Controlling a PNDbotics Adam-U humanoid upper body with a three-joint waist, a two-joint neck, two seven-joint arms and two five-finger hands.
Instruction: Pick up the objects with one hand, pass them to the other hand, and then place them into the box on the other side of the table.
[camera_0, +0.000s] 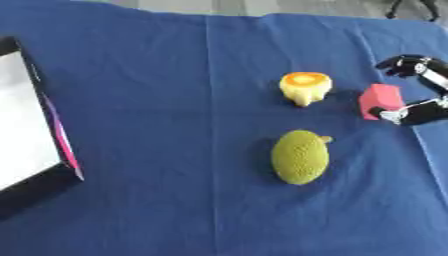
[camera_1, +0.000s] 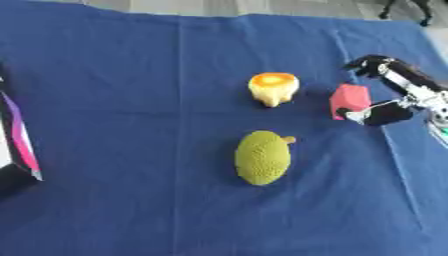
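Pink block (camera_1: 351, 100) at 3 o'clock: right hand (camera_1: 391, 97) fingers fully open beside it, not lifted. Yellow-orange fruit (camera_0: 305, 87), green bumpy fruit (camera_0: 300, 156) untouched on blue-clothed counter (camera_0: 157, 100). Box (camera_0: 26, 125) at 9 o'clock looks empty; all transfers remain.

Blue-clothed table (camera_0: 157, 75): box (camera_0: 26, 125), three objects (camera_0: 300, 156)

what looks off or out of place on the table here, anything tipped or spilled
Nothing stands out. The green bumpy fruit, the yellow-orange piece and the pink block sit intact on the blue cloth, nothing spilled. The right hand is at the block.

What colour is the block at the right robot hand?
Pink-red block, beside the right robot hand; clearest in the right eye view.
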